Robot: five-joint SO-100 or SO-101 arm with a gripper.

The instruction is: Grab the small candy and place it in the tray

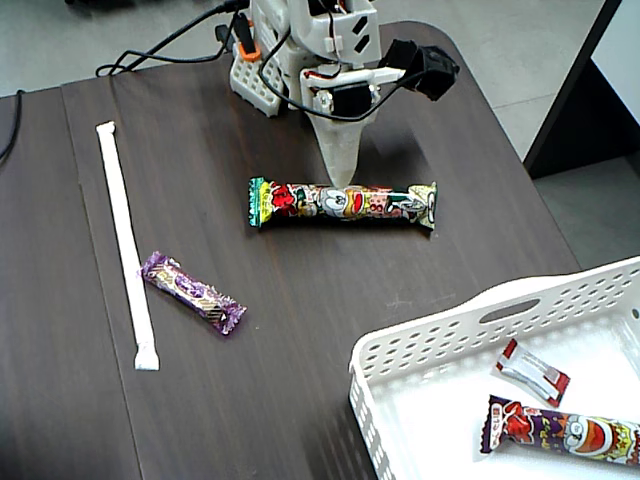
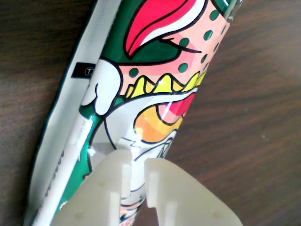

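The small candy (image 1: pixel 532 372), cream-white with red ends, lies inside the white perforated tray (image 1: pixel 420 350) at the lower right of the fixed view. My gripper (image 1: pixel 343 183) is far from it, at the back of the table. It points straight down with its tips on the top edge of a long cartoon-printed snack stick (image 1: pixel 342 202). In the wrist view the pale fingers (image 2: pixel 164 188) stand almost together, a thin slit between them, above the printed wrapper (image 2: pixel 155 84). The gripper (image 2: pixel 138 160) is shut and nothing is held between the fingers.
A second printed snack stick (image 1: pixel 560 432) lies in the tray beside the small candy. A purple foil candy (image 1: pixel 193 292) and a long white paper-wrapped stick (image 1: pixel 126 243) lie on the left of the dark table. Cables (image 1: pixel 170 45) trail behind the arm base (image 1: pixel 300 50).
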